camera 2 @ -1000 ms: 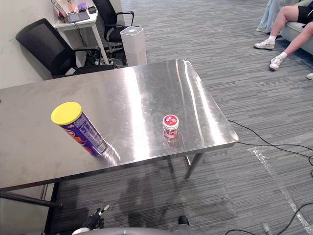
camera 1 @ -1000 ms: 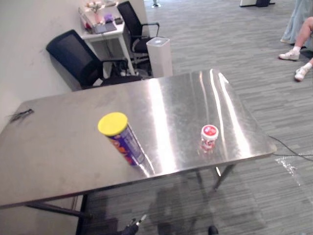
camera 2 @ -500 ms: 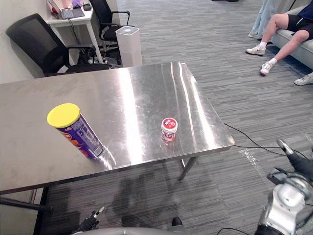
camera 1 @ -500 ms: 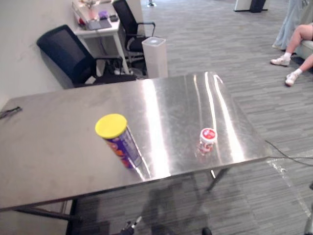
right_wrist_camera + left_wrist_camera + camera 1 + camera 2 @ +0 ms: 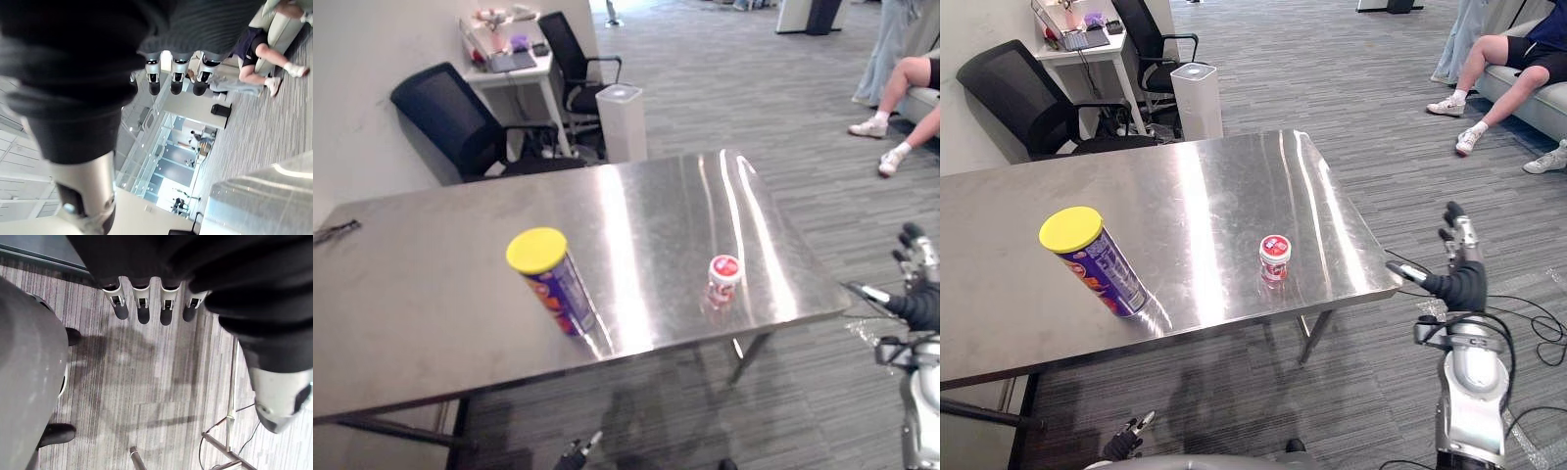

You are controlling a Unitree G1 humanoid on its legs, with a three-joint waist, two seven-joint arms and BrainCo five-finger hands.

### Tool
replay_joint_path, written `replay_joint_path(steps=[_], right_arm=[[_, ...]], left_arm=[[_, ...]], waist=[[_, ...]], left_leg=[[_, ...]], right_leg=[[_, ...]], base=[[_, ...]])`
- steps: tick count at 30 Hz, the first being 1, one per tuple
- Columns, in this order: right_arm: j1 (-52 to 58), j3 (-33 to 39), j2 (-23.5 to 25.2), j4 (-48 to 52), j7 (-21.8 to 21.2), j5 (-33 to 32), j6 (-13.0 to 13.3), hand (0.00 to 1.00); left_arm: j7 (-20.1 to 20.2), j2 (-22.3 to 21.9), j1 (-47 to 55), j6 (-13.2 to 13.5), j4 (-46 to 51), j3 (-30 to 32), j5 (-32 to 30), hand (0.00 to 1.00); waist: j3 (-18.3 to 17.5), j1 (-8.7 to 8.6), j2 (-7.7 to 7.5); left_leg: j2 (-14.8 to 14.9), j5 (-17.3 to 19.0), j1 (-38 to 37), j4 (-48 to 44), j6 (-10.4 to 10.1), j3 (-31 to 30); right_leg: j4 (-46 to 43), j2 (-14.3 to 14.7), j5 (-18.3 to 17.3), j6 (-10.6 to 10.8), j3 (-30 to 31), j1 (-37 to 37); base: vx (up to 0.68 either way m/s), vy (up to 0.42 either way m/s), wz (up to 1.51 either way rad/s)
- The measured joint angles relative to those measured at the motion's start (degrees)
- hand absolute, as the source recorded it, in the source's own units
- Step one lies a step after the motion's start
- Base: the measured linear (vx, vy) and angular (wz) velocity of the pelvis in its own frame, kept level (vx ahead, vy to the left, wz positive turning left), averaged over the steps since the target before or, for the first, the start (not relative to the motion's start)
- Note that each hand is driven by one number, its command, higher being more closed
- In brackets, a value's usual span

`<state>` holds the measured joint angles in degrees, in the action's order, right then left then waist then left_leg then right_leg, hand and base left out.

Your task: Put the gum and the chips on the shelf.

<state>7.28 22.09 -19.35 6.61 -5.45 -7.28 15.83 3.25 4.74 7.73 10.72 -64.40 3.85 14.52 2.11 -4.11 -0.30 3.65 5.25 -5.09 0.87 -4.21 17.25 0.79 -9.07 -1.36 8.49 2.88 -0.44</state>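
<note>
The chips can (image 5: 1092, 259) with a yellow lid stands on the shiny worktop (image 5: 1214, 186), the small gum jar (image 5: 1275, 258) stands apart from it nearer the right edge, the right hand (image 5: 1459, 272) is up past that edge, and the left hand (image 5: 143, 309) hangs over the floor (image 5: 146, 382), both with fingers (image 5: 176, 78) straight, apart and holding nothing.

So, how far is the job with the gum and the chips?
Nothing looks done yet: the chips can and the gum jar both stand on the steel table. Nothing is in hand: the right hand hovers open beside the table's edge, the left hand hangs open over the floor. Left to do: grasp both and carry them to the shelf.
</note>
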Motion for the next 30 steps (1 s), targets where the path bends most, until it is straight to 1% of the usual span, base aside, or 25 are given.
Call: replay_joint_path(steps=[3, 6, 8, 14, 17, 21, 27, 30], right_arm=[[1.3, -4.01, 0.01, 2.02, -1.8, -2.03, 0.0, 0.0], [1.89, -5.56, 0.03, 2.19, -3.26, -2.97, 0.0, 0.0], [1.92, -7.67, 0.09, 2.18, -3.71, -4.15, 0.0, 0.0], [1.96, -13.16, 0.36, 1.12, -3.89, -4.22, -0.13, 0.0], [1.92, -14.18, 0.7, -0.35, -3.82, -4.13, -0.14, 0.0], [1.9, -14.2, 2.59, -2.87, -3.21, -3.93, -0.29, 0.0], [1.12, -16.05, 2.7, -3.69, -3.06, -3.85, -0.38, 0.0], [-0.03, -16.1, 3.94, -6.08, -3.0, -3.82, -0.62, 0.0]], left_arm=[[-0.01, -0.02, 0.04, 0.01, 0.38, -0.49, 0.0, 0.0], [-0.02, 0.11, 0.03, 0.05, 0.78, -1.77, 0.0, 0.0], [-0.01, 0.11, 0.02, 0.04, 0.78, -1.82, 0.0, 0.0], [-0.07, 0.2, -0.17, 0.04, 0.76, -2.01, 0.0, 0.0], [-0.08, 0.55, -0.37, 0.03, 0.73, -3.28, -0.03, 0.0], [-0.12, 0.96, -0.79, 0.0, 0.76, -4.12, -1.35, 0.0], [-0.34, 1.02, -1.09, -0.01, 1.18, -4.21, -2.24, 0.0], [-0.36, 1.23, -1.26, -0.01, 1.18, -4.16, -2.25, 0.0]], waist=[[-0.01, 0.53, 0.02], [-0.01, 1.1, 0.02], [-0.01, 1.1, 0.01], [0.32, 1.33, -0.53], [0.35, 1.42, -0.74], [0.42, 1.41, -0.97], [0.39, 2.32, -0.98], [0.41, 2.68, -1.23]], left_leg=[[0.03, -0.05, -0.06, -0.03, 0.06, -0.25], [0.06, -0.05, -0.19, -0.03, 0.06, -0.48], [0.07, -0.05, -0.19, -0.03, 0.06, -0.6], [0.06, -0.08, -0.9, 0.04, 0.08, -0.97], [-0.02, -0.16, -1.08, 0.17, 0.14, -1.33], [-0.09, -0.96, -1.09, 1.14, 0.18, -2.68], [-0.16, -2.3, -1.19, 3.06, 0.13, -3.82], [-0.19, -2.35, -1.2, 3.04, 0.16, -3.98]], right_leg=[[0.04, 0.01, 0.0, 0.0, -0.27, 0.22], [0.16, 0.03, 0.01, 0.0, -0.54, 0.61], [0.21, 0.02, 0.01, 0.01, -0.69, 0.72], [0.55, -0.04, 0.01, 0.01, -1.24, 1.85], [0.73, -0.1, 0.01, 0.01, -1.55, 2.21], [1.04, -0.11, 0.01, 0.0, -2.87, 2.71], [1.16, 0.02, 0.01, -0.01, -4.05, 2.85], [1.16, 0.0, 0.01, -0.01, -4.22, 2.99]], base=[[-0.01, -0.016, 0.03], [0.0, -0.012, 0.03], [0.0, -0.01, 0.03], [-0.01, -0.012, 0.03], [-0.01, -0.011, 0.04], [-0.01, -0.027, 0.17], [-0.01, -0.024, 0.1], [-0.01, -0.011, 0.02]])
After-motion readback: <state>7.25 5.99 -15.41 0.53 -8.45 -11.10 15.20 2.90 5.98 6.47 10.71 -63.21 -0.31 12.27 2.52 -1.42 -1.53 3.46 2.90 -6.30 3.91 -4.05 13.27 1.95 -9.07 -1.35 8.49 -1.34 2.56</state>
